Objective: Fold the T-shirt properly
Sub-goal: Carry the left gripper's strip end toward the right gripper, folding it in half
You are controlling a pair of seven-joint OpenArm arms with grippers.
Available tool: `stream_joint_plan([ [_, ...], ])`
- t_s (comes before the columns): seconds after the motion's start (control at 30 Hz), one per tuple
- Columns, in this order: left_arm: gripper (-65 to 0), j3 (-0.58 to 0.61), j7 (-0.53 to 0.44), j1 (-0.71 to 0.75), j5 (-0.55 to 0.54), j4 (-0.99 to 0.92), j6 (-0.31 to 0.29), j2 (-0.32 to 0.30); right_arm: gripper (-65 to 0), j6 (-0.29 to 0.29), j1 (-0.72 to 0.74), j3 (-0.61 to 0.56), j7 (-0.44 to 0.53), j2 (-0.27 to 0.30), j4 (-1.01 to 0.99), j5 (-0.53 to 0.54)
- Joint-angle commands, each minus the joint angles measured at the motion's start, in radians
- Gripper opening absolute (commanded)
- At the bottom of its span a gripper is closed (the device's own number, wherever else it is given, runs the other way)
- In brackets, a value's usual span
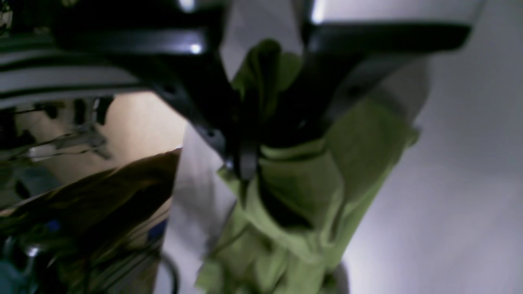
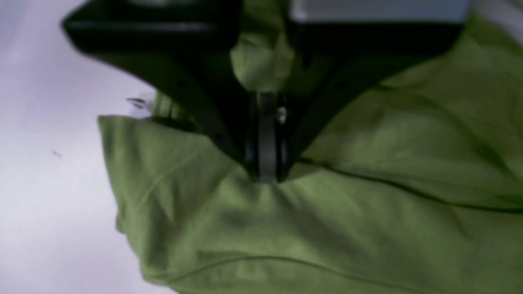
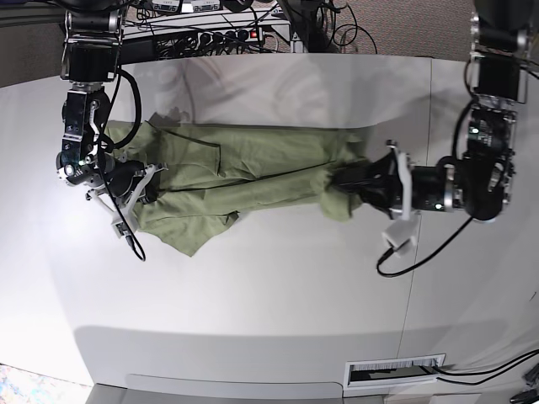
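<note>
T-shirt: you have the T-shirt [image 3: 244, 177] stretched out on the white worktop [image 3: 253, 320] in the base view, its long axis running left to right across the far half.
Left tool: your left tool [image 1: 249, 163], at the right end of the garment in the base view, is pinched on a gathered bunch of green cloth; the wrist view shows fabric bulging up between the jaws and hanging below them.
Right tool: your right tool [image 2: 265, 175], at the left end, is closed tight on a fold of the shirt; its tips bite into the cloth, which puckers around them.
Key relation: the shirt lies between your two tools, each holding one end, so neither arm is nearer; any pull along that left-right axis tensions the cloth.
Loose part: a flap near the left end sags toward the near side, not yet squared.
</note>
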Motion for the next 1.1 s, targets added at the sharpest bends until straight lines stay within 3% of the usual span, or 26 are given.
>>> stream_joint_plan([
  [0.0,-65.0,-0.01,-0.032,-0.02,-0.028,0.017,-0.019,0.011,-65.0,-0.001,0.006,0.001,-0.039,0.01,0.001,-0.022],
  [0.1,-65.0,-0.01,-0.087,-0.019,-0.022,0.013,-0.019,0.078,-65.0,-0.001,0.006,0.001,-0.04,0.01,0.001,-0.022],
  [0.2,-65.0,-0.009,-0.145,-0.019,0.081,0.001,-0.019,0.131,-65.0,-0.001,0.006,0.001,-0.042,0.01,0.001,-0.022],
  [0.4,-65.0,-0.008,-0.264,-0.019,0.138,-0.127,-0.019,0.189,-65.0,-0.001,0.006,0.001,-0.042,0.01,0.001,-0.021],
  [0.7,-65.0,-0.006,-0.256,0.037,0.086,-0.217,-0.019,0.224,-65.0,-0.001,0.006,0.001,-0.04,0.01,0.001,-0.021],
  [0.77,-61.4,-0.007,-0.254,0.048,0.082,-0.217,-0.019,0.233,-65.0,-0.001,0.006,0.001,-0.04,0.01,0.001,-0.021],
  [0.9,-46.5,-0.007,-0.254,0.05,0.083,-0.217,-0.019,0.249,-65.0,-0.001,0.006,0.001,-0.04,0.01,0.001,-0.021],
  [1.07,-45.4,-0.007,-0.263,0.016,0.104,-0.217,-0.019,0.271,-65.0,-0.001,0.006,0.001,-0.037,0.01,0.001,-0.021],
])
